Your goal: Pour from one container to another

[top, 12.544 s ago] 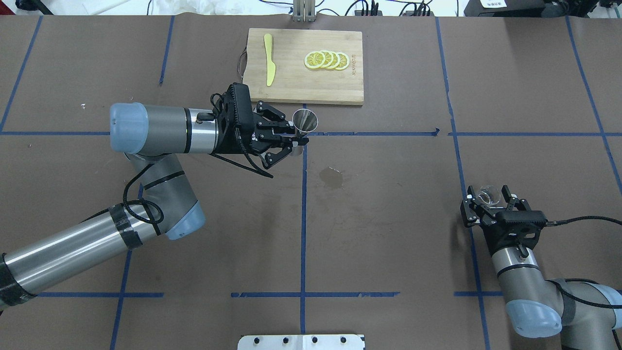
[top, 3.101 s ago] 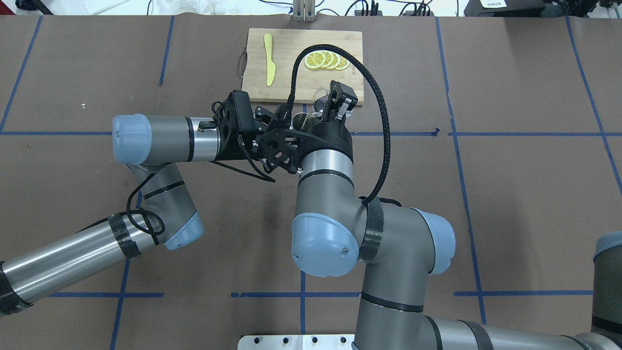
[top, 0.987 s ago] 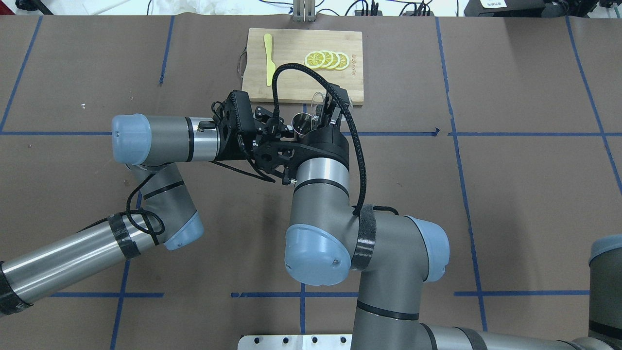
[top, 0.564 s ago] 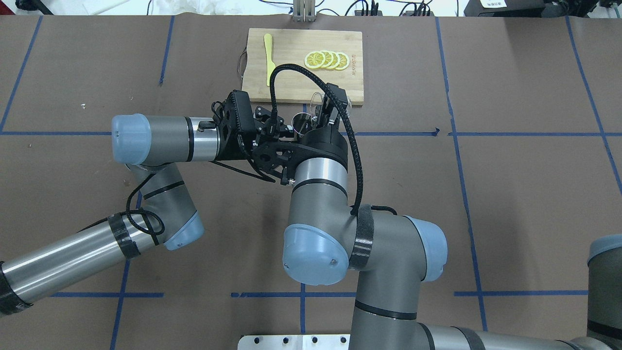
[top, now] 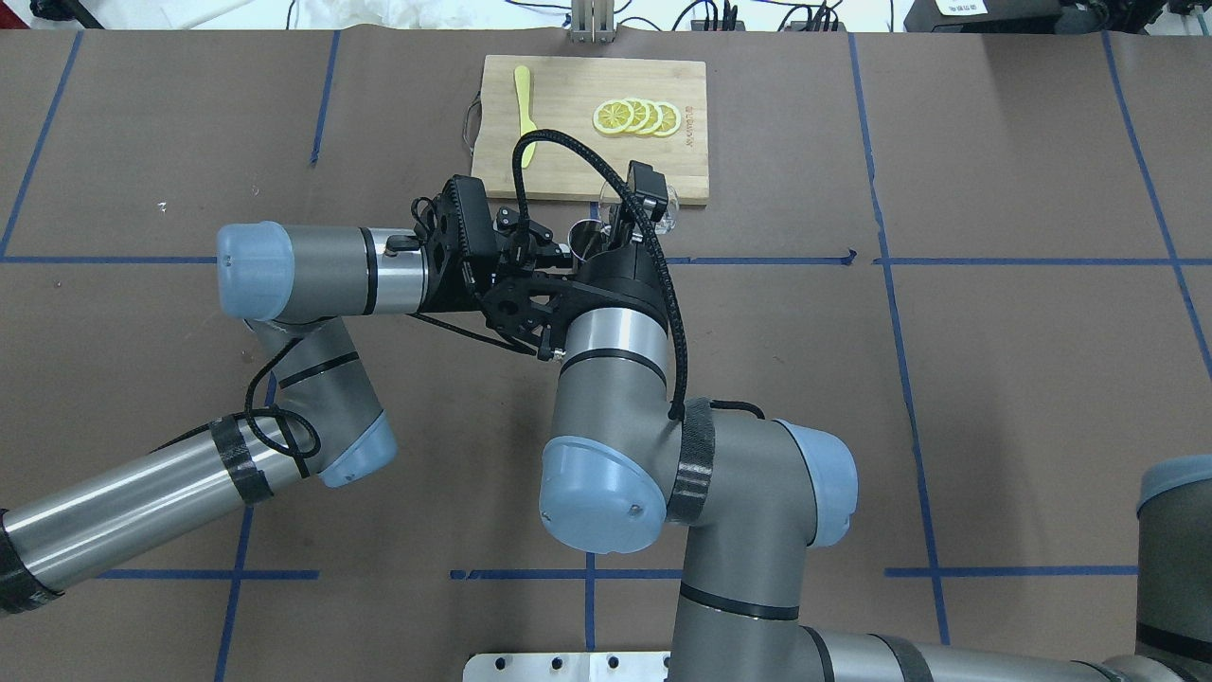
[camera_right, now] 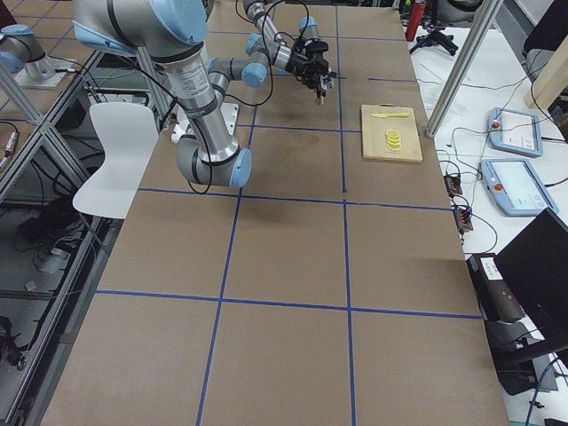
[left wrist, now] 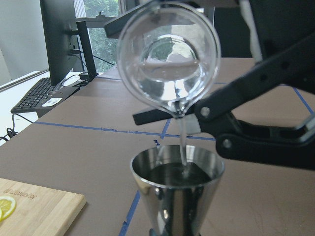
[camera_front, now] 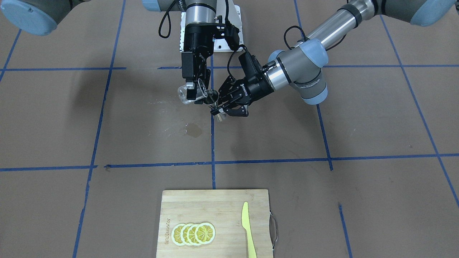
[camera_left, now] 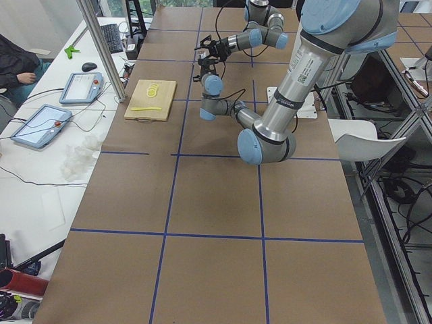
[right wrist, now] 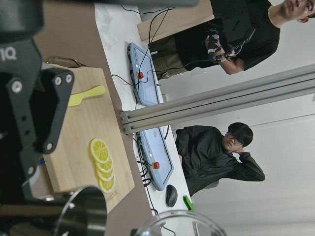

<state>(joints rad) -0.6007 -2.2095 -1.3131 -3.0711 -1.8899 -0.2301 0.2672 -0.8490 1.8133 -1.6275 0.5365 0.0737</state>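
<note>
Glass cup, wrist-view stream, jigger seemingly part-filled

- One small clear rounded glass cup
- One silver-grey hourglass-shaped metal jigger
- One rectangular wooden cutting board
- Four round yellow lemon slices
- One flat yellow knife
- Two grey robot arms, left and right
- Two people in black tops
- Two flat control tablets
</note>
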